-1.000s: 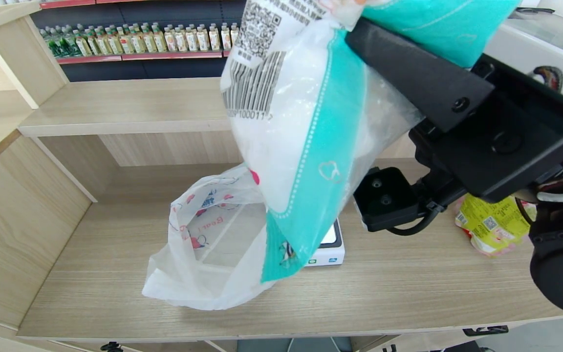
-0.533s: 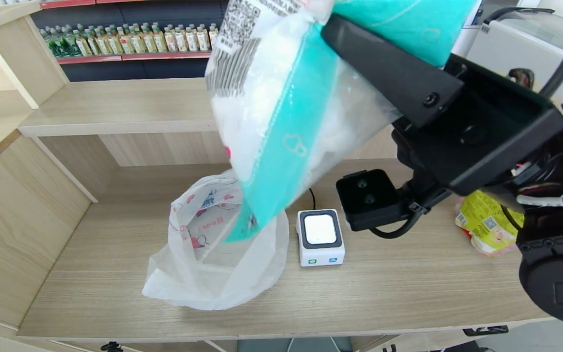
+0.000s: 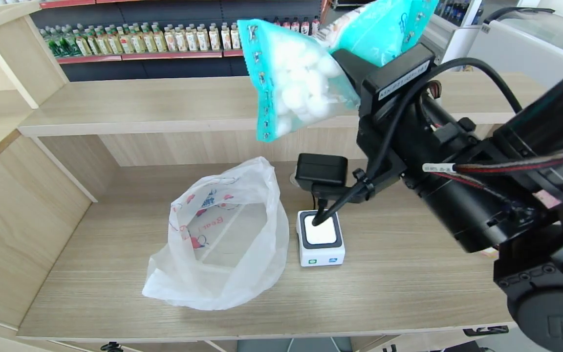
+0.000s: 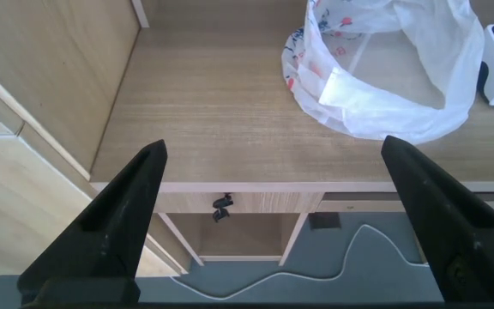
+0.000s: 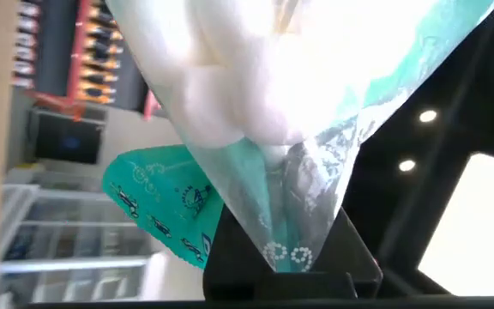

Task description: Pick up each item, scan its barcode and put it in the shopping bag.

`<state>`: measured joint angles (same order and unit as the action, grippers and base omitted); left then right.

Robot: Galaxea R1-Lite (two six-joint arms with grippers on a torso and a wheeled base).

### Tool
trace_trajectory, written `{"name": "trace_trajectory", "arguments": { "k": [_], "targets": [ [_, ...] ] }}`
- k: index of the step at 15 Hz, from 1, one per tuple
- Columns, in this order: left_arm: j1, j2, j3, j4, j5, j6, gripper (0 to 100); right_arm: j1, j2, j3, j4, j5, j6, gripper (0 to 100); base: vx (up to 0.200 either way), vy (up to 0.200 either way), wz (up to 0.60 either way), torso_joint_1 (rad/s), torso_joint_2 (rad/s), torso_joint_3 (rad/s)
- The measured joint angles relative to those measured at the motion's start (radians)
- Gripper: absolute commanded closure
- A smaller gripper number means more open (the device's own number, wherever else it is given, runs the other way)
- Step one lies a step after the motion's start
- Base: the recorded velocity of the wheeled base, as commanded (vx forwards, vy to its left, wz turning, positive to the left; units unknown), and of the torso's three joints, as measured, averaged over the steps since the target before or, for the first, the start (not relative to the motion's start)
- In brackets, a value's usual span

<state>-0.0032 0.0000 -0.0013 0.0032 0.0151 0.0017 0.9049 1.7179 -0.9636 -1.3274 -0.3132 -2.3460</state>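
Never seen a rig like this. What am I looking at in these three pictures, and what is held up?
A two-armed robot at a wooden shop counter. The wide picture comes from its head camera, looking down; the other two come from cameras on its wrists. On the counter stand an open plastic shopping bag and, beside it, a small white scanner. The right gripper holds a teal-and-clear packet of white balls up in the air; its wrist camera sees that packet close up. The left gripper is open and empty, near the counter's front edge.
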Motion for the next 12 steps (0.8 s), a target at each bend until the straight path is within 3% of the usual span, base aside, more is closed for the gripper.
{"name": "trace_trajectory", "arguments": {
  "k": [2,5,9,12],
  "targets": [
    [0.0,0.0,0.0,0.0,0.0,0.0,0,0.081,-0.041,-0.018,0.136,-0.298,0.218,100,0.0,0.0,0.0,0.0,0.0,0.0],
    [0.0,0.0,0.0,0.0,0.0,0.0,0,0.156,-0.145,-0.057,0.539,-0.593,0.658,100,0.0,0.0,0.0,0.0,0.0,0.0],
    [0.0,0.0,0.0,0.0,0.0,0.0,0,0.144,-0.281,-0.121,1.012,-0.768,1.188,100,0.0,0.0,0.0,0.0,0.0,0.0],
    [0.0,0.0,0.0,0.0,0.0,0.0,0,0.027,-0.372,-0.204,1.347,-0.783,1.4,100,0.0,0.0,0.0,0.0,0.0,0.0]
  ]
}}
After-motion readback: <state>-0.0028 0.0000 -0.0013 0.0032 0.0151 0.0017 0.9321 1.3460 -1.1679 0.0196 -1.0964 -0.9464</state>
